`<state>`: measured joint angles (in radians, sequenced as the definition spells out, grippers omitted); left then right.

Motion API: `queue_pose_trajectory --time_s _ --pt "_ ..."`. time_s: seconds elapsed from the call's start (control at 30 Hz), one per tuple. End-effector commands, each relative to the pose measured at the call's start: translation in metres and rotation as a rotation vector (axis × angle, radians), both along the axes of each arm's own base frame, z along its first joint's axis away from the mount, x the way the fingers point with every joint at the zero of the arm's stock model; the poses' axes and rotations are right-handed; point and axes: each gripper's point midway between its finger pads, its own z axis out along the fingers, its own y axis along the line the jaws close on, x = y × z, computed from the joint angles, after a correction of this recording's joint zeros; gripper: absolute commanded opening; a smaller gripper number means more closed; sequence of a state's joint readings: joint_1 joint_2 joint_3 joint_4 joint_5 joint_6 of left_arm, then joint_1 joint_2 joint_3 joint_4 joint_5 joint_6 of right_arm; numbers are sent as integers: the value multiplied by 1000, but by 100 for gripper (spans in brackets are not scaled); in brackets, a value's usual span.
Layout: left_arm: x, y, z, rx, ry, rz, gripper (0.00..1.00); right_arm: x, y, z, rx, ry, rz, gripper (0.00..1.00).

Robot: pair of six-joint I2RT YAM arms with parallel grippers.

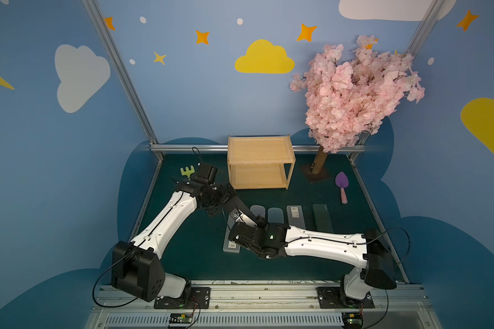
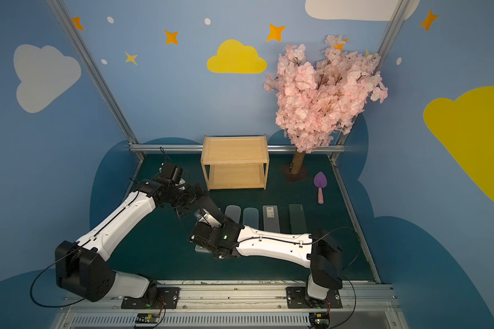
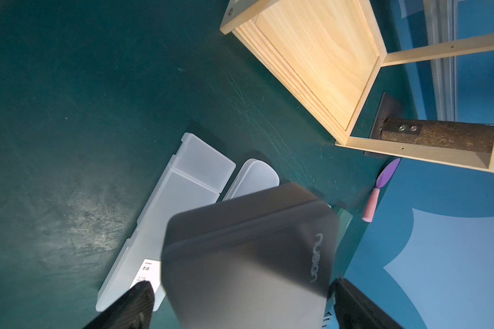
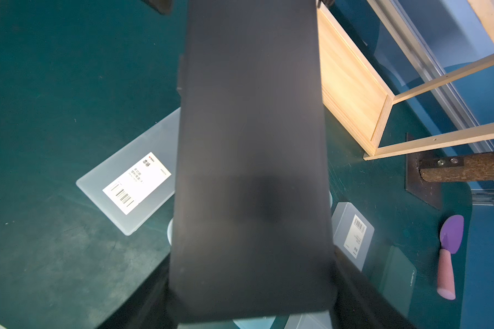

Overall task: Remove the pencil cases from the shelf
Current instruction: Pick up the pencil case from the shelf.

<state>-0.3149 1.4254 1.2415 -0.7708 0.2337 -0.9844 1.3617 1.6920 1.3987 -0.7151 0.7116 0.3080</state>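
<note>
A black pencil case (image 1: 241,206) hangs tilted above the mat between my two arms. My right gripper (image 4: 251,284) is shut on one end of the black pencil case (image 4: 251,171). My left gripper (image 3: 241,287) stands open around the other end (image 3: 248,256), with a small gap at each finger. On the mat lie a clear round-ended case (image 1: 258,212), a light teal one (image 1: 275,215), a labelled frosted one (image 1: 295,216), a dark green one (image 1: 322,218), and another frosted one (image 1: 231,246) partly under my right arm. Both boards of the wooden shelf (image 1: 257,163) are bare.
A green toy rake (image 1: 187,171) lies behind my left arm. To the right of the shelf a purple toy shovel (image 1: 341,183) rests on the mat. A pink blossom tree (image 1: 354,91) on a brown trunk (image 1: 317,163) stands at the back right. Metal rails border the mat.
</note>
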Motion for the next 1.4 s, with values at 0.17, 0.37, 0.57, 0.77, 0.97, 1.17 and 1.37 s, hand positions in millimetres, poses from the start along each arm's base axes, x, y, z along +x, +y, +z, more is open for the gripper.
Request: queue_pose_trajectory --time_s 0.17,0.37,0.57,0.77,0.97,1.17,1.37 --pt "7 1 -1 21 -13 36 99 2 8 5 30 -30 5 45" --pt "5 2 -2 33 -13 25 90 1 10 3 41 -20 3 45" --pt "2 3 -2 41 -17 20 76 0 11 0 33 -16 5 45" --pt "2 2 -3 39 -15 14 76 1 11 -2 38 -11 -2 46" --pt "1 2 -3 38 -18 10 58 1 12 -2 48 -8 -6 55" --pt "-1 3 -3 42 -20 1 49 4 8 -1 79 -3 -29 97" --pt "-8 10 -7 67 -9 -18 48 14 -15 12 182 12 -91 98"
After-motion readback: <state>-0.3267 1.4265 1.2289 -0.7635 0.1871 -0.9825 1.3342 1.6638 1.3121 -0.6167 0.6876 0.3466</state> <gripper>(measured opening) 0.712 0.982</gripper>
